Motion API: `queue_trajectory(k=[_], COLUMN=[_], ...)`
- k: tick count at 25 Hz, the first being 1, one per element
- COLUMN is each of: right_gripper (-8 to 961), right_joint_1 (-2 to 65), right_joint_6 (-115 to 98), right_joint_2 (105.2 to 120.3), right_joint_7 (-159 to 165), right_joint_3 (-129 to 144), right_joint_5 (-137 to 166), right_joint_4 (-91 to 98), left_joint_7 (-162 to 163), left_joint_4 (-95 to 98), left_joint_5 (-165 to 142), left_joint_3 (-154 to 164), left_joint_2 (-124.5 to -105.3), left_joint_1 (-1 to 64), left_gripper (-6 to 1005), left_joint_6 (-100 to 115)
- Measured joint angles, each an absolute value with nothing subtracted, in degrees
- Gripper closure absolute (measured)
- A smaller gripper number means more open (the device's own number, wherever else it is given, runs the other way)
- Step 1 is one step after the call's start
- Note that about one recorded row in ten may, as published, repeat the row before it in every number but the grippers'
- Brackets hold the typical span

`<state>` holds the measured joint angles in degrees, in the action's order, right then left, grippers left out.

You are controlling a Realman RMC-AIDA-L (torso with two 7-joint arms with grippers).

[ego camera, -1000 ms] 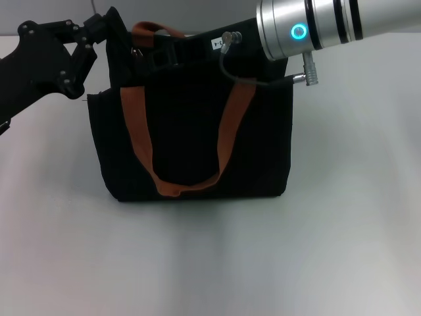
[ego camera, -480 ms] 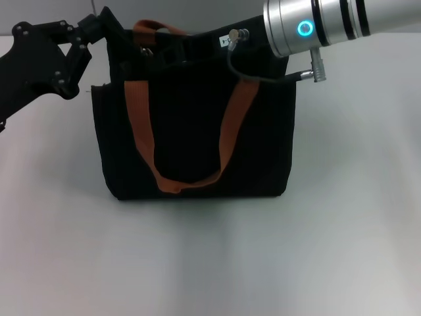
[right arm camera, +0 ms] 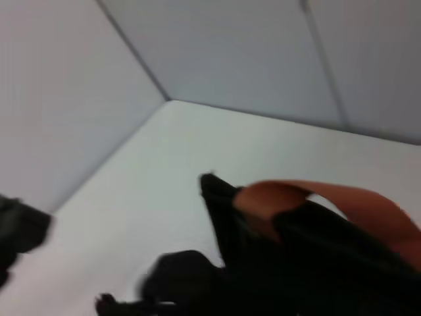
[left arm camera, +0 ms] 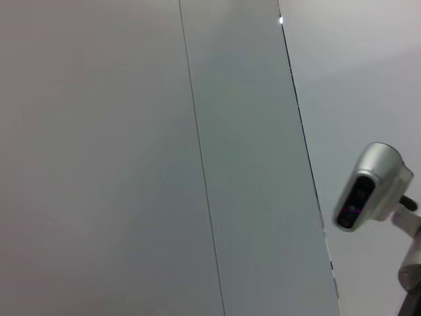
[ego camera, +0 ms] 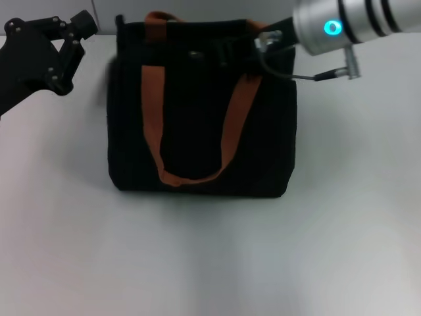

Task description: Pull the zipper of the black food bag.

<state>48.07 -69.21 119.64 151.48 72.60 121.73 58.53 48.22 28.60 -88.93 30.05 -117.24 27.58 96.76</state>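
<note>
A black food bag [ego camera: 200,112] with orange-brown strap handles [ego camera: 197,125] is standing upright on a pale table [ego camera: 210,263], and the right gripper [ego camera: 263,38] is reaching over its top right corner, where the zipper presumably runs, though the pull tab can't be told; the claw is shut. The left gripper [ego camera: 79,26] is hanging apart from the bag's upper left corner, gripping nothing, fingers shut. Doing this well likely means pulling straight along the track while bracing the bag against sliding.
</note>
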Motion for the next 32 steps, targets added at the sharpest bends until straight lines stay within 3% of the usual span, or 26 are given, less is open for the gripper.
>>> queue_trajectory(k=[8,19,27,32], right_gripper=[954,954,954,954], right_joint_1=[40.88,41.45,41.59,41.58], right_joint_6=[-69.25,-69.06,-69.4,-69.73], right_joint_2=[119.78,119.8,119.8,119.8], right_joint_7=[156.22,155.34,155.07,155.04], right_joint_3=[73.75,75.02,75.13,75.15], right_joint_5=[125.05,123.59,122.85,122.76], right_joint_4=[69.58,69.24,69.2,69.3], left_joint_7=[48.25,47.75,53.88,58.07], left_joint_4=[28.65,28.77,30.29,35.39], left_joint_5=[-88.48,-88.85,-91.16,-98.33], left_joint_3=[30.06,30.21,36.53,37.39], left_joint_2=[-117.1,-116.85,-113.75,-114.08], left_joint_1=[27.6,27.53,28.97,30.08], left_gripper=[994,936,894,868], left_joint_6=[96.45,92.53,85.16,81.42])
